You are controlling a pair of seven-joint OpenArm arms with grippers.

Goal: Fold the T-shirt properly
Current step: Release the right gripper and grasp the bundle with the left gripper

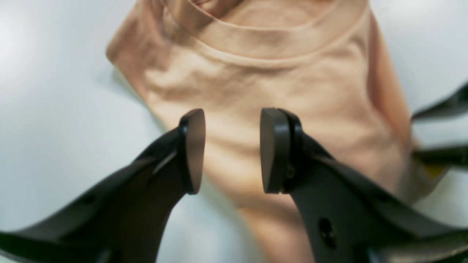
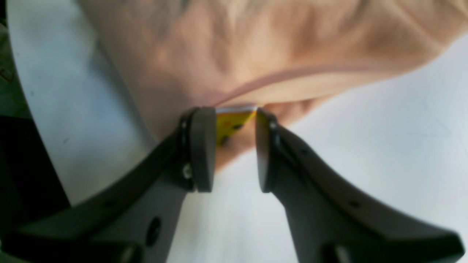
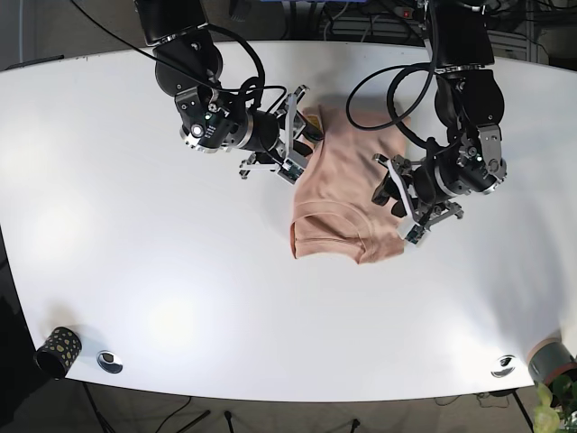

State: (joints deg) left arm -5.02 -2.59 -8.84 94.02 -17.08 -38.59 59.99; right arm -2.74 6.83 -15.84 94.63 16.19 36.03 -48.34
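Observation:
A peach T-shirt [image 3: 343,194] lies partly folded in the middle of the white table [image 3: 135,225], its collar band [image 1: 263,44] showing in the left wrist view. My left gripper [image 1: 232,151] is open just above the shirt's body [image 1: 234,95], at the shirt's right edge in the base view [image 3: 399,206]. My right gripper [image 2: 232,149] is partly open at the shirt's far left edge [image 3: 302,135]. A fabric corner with a yellow label [image 2: 234,122] lies between its fingertips. The pads stand apart from the cloth.
A dark patterned cup [image 3: 56,350] and a small metal disc [image 3: 110,361] sit at the front left. Another disc [image 3: 503,365] and a potted plant [image 3: 554,370] are at the front right. Cables run along the table's far edge.

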